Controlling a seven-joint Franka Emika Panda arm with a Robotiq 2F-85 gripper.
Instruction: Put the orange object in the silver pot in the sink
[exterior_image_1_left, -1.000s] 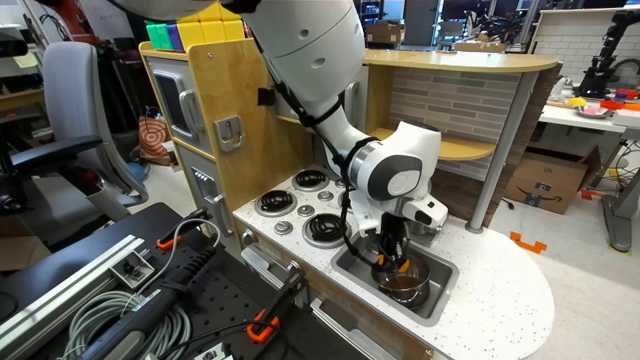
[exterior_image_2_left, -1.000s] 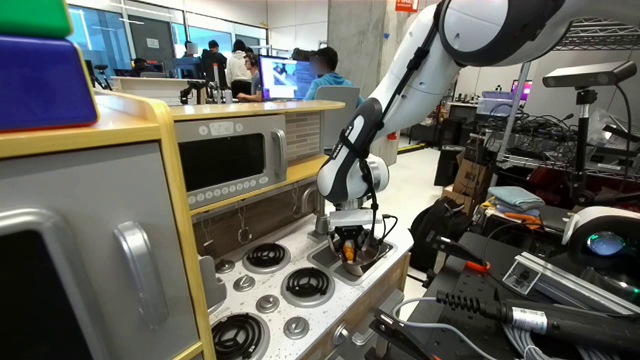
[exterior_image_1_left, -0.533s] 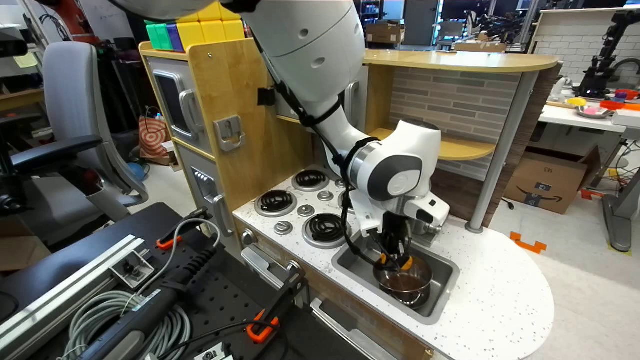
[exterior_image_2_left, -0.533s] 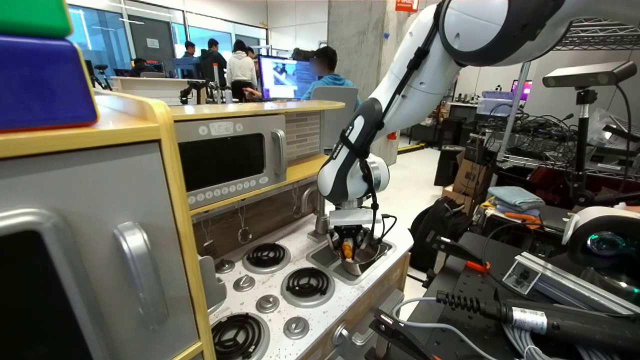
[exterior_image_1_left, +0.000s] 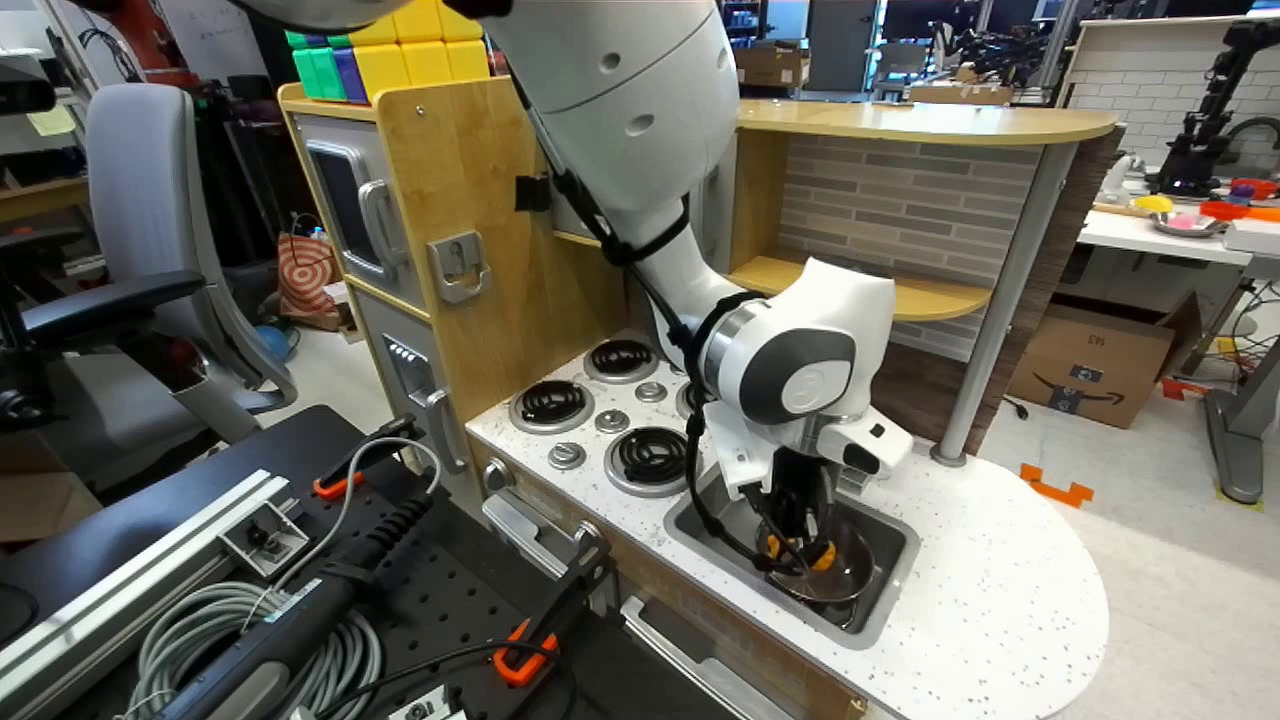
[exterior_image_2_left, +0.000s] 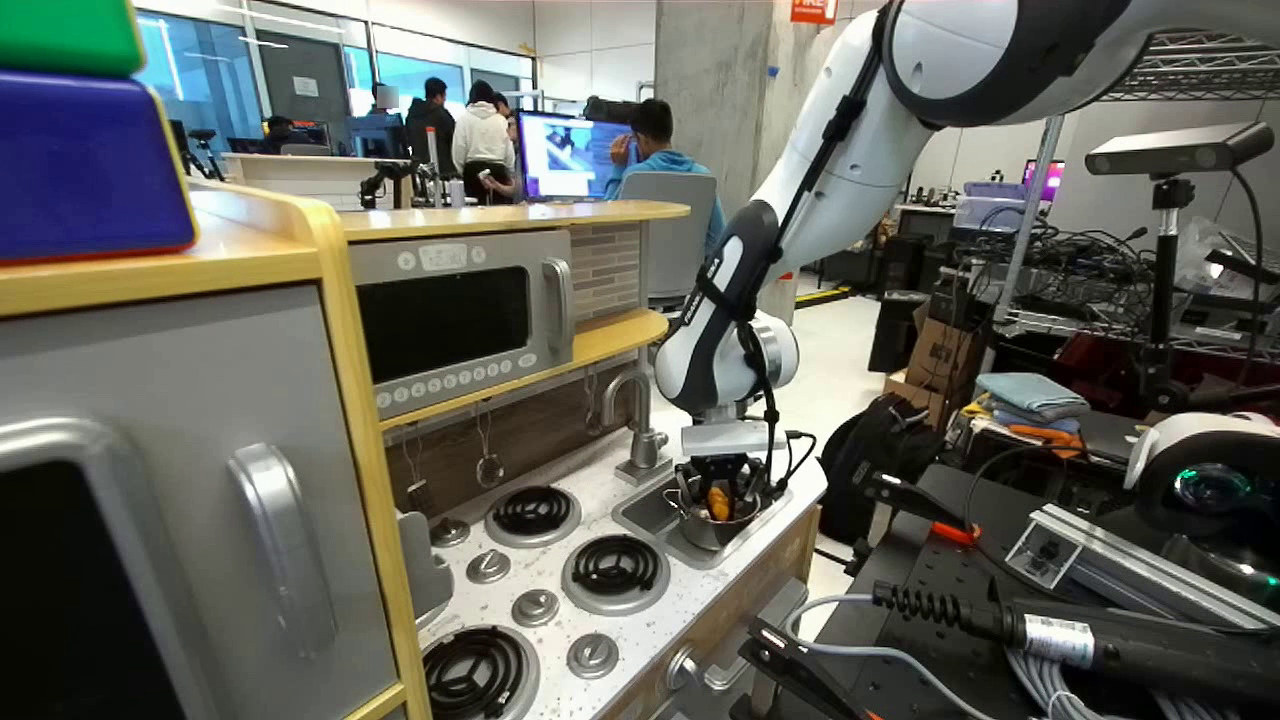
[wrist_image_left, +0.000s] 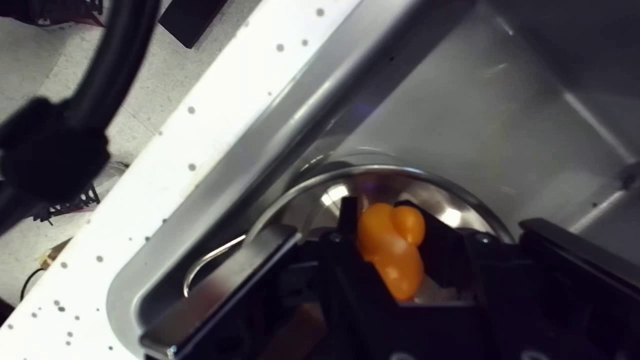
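In both exterior views we see the burners and sink, looking down over a near-left black table or past a near-left cabinet. From the wrist we face down, close over the silver pot.

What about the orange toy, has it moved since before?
Yes: in an exterior view, the orange toy has shifted toward picture right, away from the faucet.

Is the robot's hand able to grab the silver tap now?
Probably not: the gripper looks shut on the orange object. It would likely have to let go before taking the tap.
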